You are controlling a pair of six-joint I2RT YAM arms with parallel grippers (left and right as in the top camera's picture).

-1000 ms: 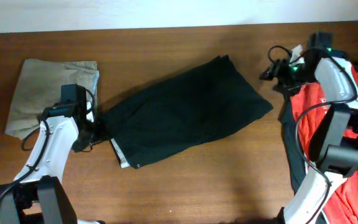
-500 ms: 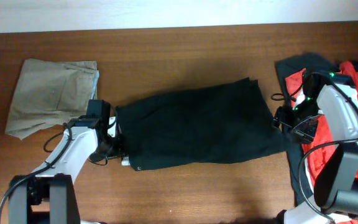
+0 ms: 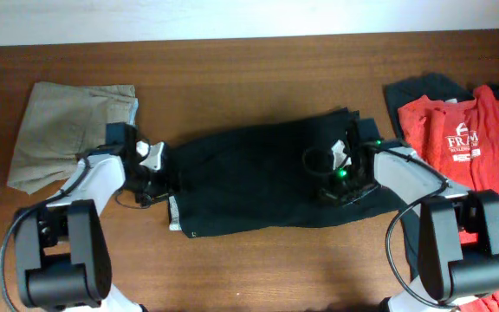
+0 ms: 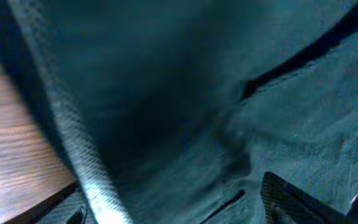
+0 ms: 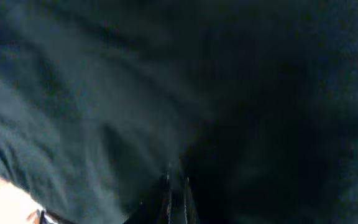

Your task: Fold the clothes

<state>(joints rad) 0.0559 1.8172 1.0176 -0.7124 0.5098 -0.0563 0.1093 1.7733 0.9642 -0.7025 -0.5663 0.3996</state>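
Overhead, garment (image 3: 249,186) lies spread, mid-fold. Right gripper (image 3: 326,184), pinched narrow on cloth, sits over its right part. Left gripper (image 3: 156,175) is at its left edge, grip unclear. Next, probably: draw the right side across evenly.

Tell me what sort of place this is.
Probably a robot test bench for laundry folding: a brown wooden table against a plain white wall, a black garment spread mid-table, folded beige trousers and a red printed T-shirt waiting at the ends.
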